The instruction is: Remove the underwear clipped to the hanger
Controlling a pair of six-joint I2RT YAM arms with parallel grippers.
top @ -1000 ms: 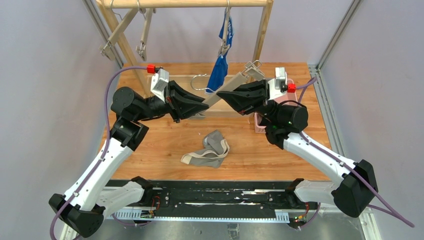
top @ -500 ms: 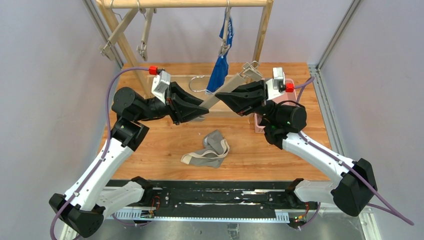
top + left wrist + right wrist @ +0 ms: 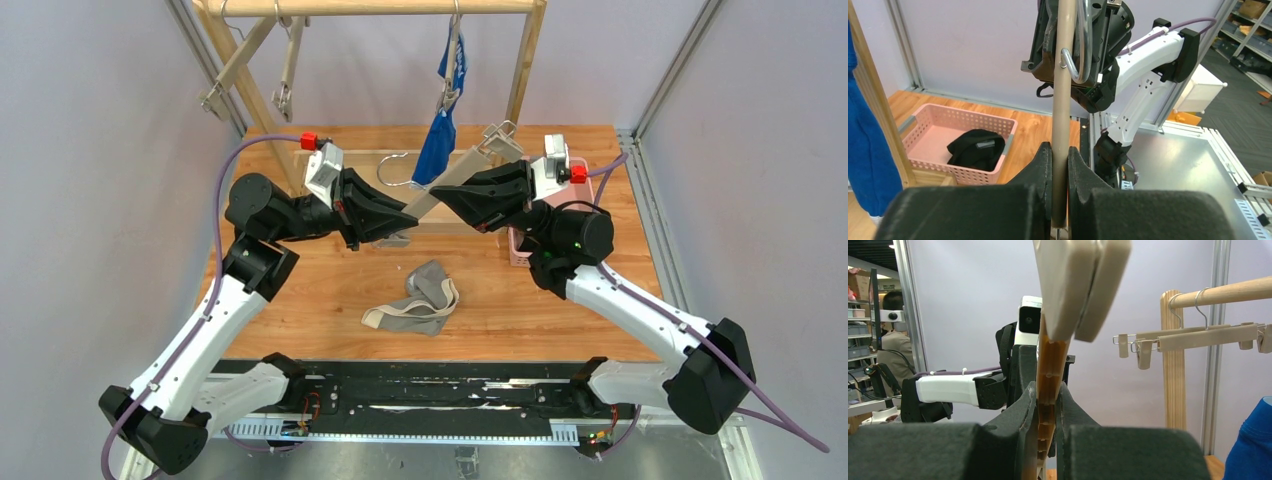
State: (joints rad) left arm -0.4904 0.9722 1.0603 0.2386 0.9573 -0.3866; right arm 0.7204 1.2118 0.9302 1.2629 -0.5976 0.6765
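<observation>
A beige clip hanger [image 3: 455, 175] with nothing clipped to it is held slanted above the table by both grippers. My left gripper [image 3: 408, 215] is shut on the lower end of its bar [image 3: 1063, 100]. My right gripper [image 3: 447, 196] is shut on the bar [image 3: 1048, 370] further up, below a closed clip [image 3: 1080, 280]. The grey underwear [image 3: 425, 300] lies loose on the table beneath. The blue underwear [image 3: 438, 140] hangs clipped to a hanger on the wooden rack [image 3: 370, 7]. The black underwear [image 3: 975, 147] lies in the pink basket [image 3: 963, 112].
Two bare clip hangers [image 3: 240, 65] hang at the rack's left end. The pink basket [image 3: 517, 250] sits on the table under my right arm, mostly hidden. Rack posts stand at the back, and metal frame rails line both sides of the table.
My left jaws loosened briefly and have closed again on the hanger's bar. The hanger's clipped upper end has shifted slightly left. The cloths have not moved.
</observation>
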